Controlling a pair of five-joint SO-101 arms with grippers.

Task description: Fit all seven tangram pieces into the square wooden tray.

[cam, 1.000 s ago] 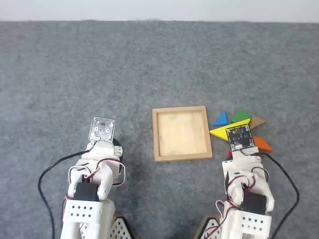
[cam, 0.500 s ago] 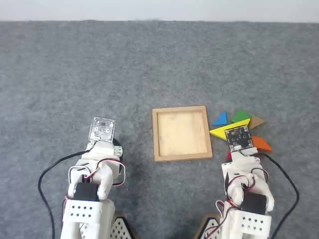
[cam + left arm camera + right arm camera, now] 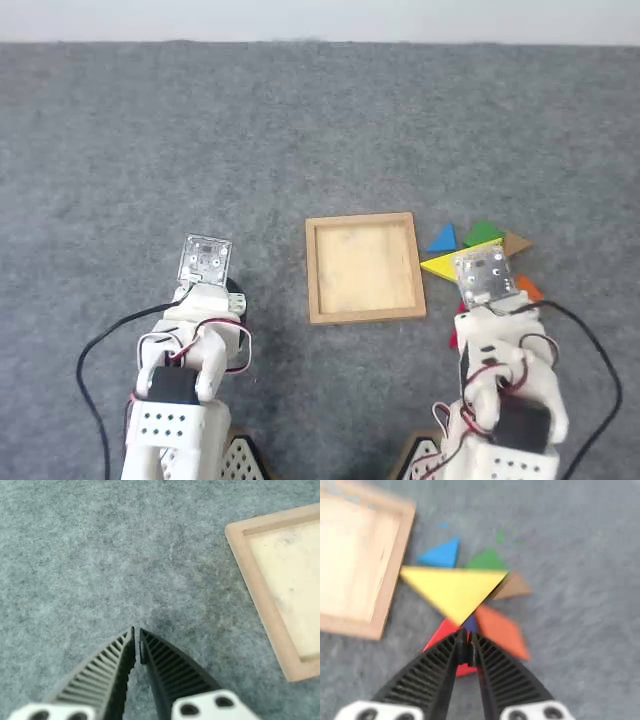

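Just beside the wooden tray [image 3: 362, 217] lie the tangram pieces [image 3: 450, 263], left gripper [image 3: 136, 633] and right gripper [image 3: 465, 635] closed

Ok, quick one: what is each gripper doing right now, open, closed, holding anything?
Left gripper: closed, holding nothing.
Right gripper: closed, holding nothing, by the yellow triangle.

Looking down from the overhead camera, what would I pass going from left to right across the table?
left arm → wooden tray → blue triangle → green triangle → brown piece
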